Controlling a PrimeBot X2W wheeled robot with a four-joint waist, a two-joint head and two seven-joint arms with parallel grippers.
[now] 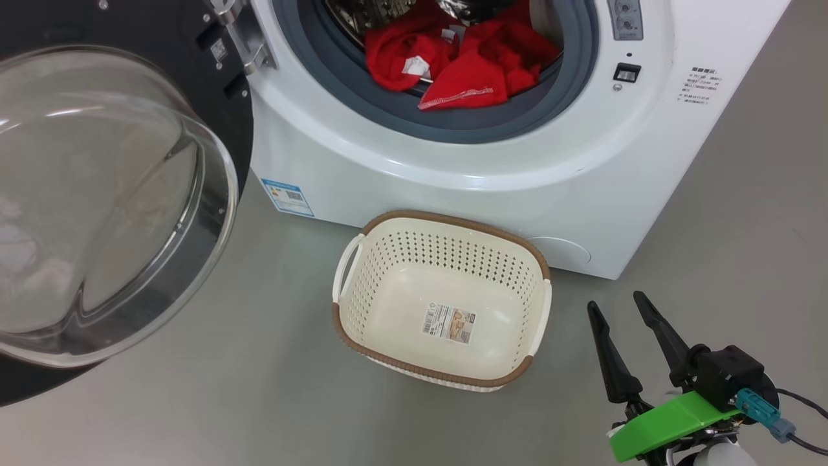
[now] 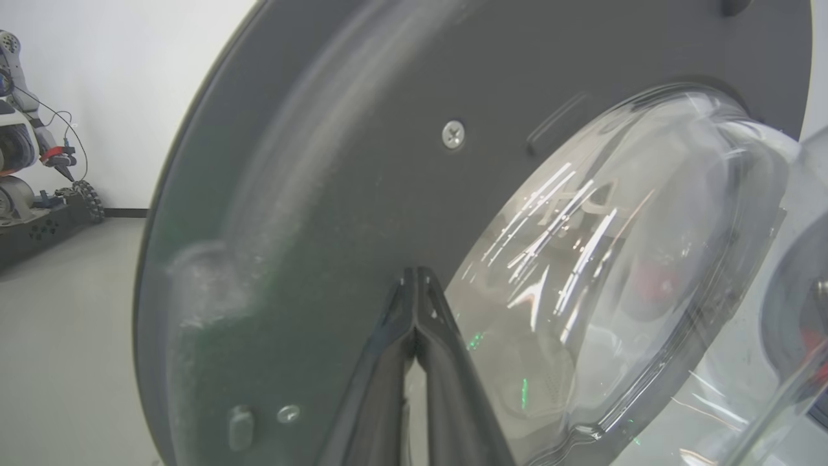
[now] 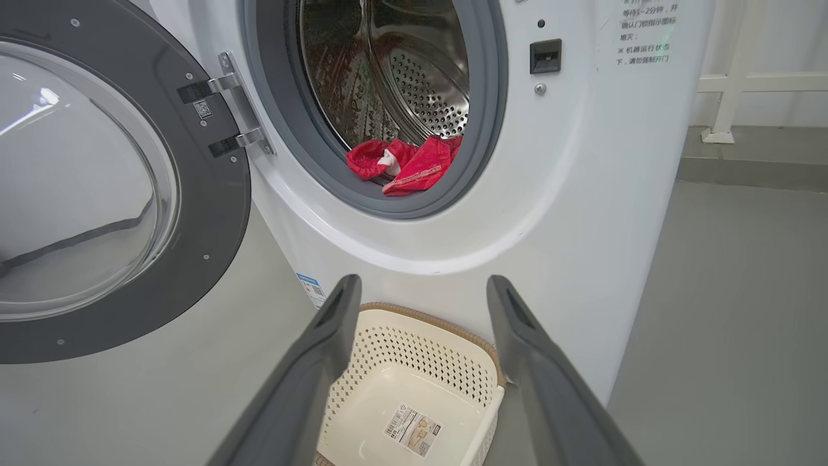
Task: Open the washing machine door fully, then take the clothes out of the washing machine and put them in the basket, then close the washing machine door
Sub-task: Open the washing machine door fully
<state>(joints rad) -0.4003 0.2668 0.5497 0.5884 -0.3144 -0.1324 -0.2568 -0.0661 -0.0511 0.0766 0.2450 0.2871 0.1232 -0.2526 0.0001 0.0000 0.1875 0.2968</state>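
Note:
The washing machine point(image 1: 453, 162) stands with its door point(image 1: 116, 194) swung wide to the left, glass bowl bulging toward me. Red clothes point(image 1: 466, 61) lie at the drum's front lip, also seen in the right wrist view as clothes point(image 3: 404, 165). The cream basket point(image 1: 446, 304) sits on the floor below the opening, holding nothing but its paper label. My right gripper point(image 1: 614, 304) hovers open to the basket's right, and the basket point(image 3: 414, 395) shows between its spread fingers point(image 3: 323, 362). My left gripper point(image 2: 415, 275) is shut, tips close against the door's point(image 2: 336, 162) dark inner face beside the glass.
Grey floor point(image 1: 226, 388) spreads around the basket. Another robot arm on a dark base point(image 2: 32, 188) stands by the far wall. A white rail point(image 3: 744, 84) stands behind the machine's right side.

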